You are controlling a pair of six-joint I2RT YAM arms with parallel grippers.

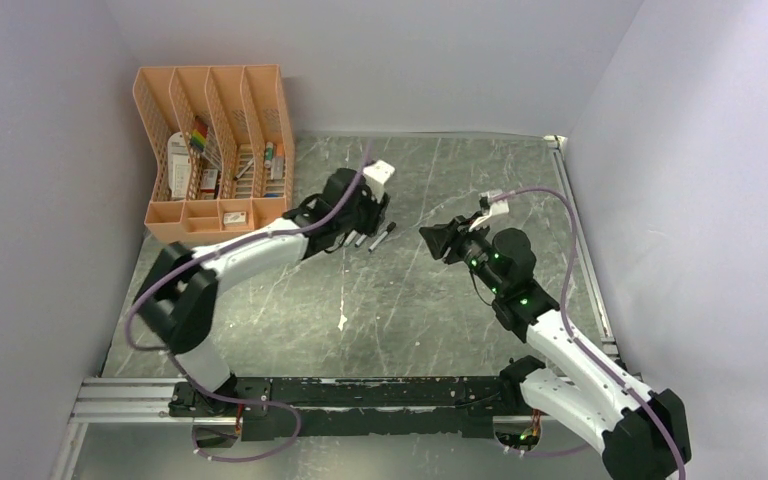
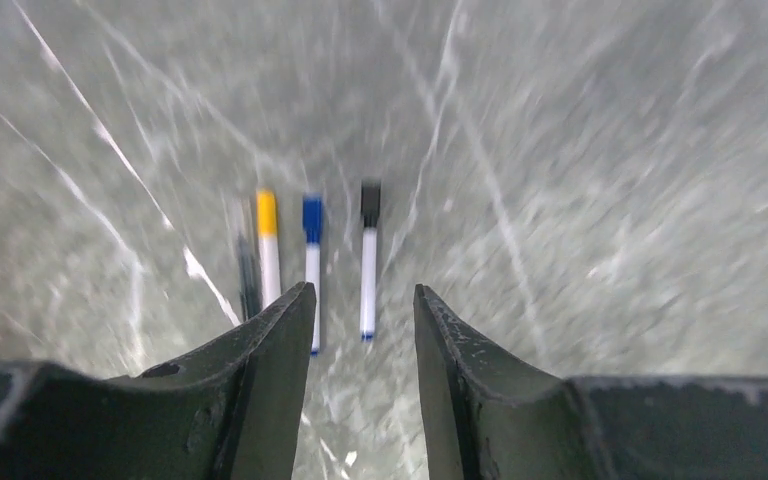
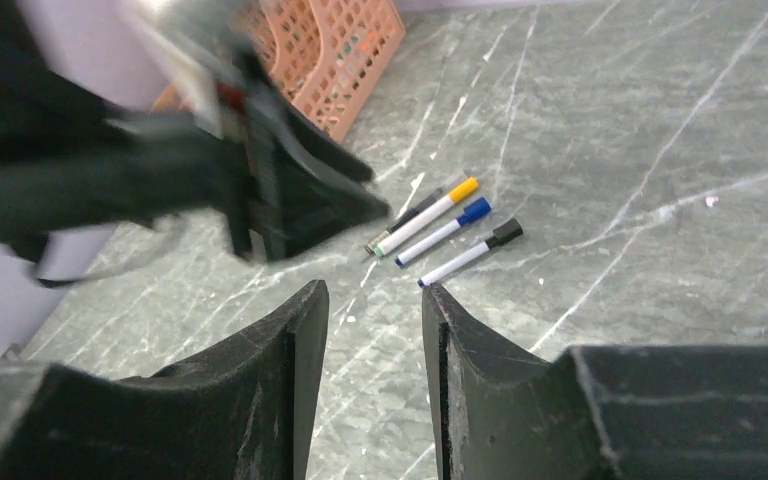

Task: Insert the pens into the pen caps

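Observation:
Four pens lie side by side on the table. A dark pen (image 2: 246, 270) is leftmost. Three white pens (image 2: 368, 280) follow, and each wears a cap: yellow cap (image 2: 266, 212), blue cap (image 2: 312, 218), black cap (image 2: 370, 202). The right wrist view shows the same row: dark pen (image 3: 407, 218), yellow cap (image 3: 464, 187), blue cap (image 3: 475, 210), black cap (image 3: 506, 232). My left gripper (image 2: 360, 290) is open and empty, hovering above the pens. My right gripper (image 3: 375, 287) is open and empty, right of the pens (image 1: 438, 240).
An orange mesh desk organizer (image 1: 215, 150) with small items stands at the back left, close behind the left arm; it also shows in the right wrist view (image 3: 345, 60). The blurred left arm (image 3: 210, 170) fills that view's left. Walls enclose the table.

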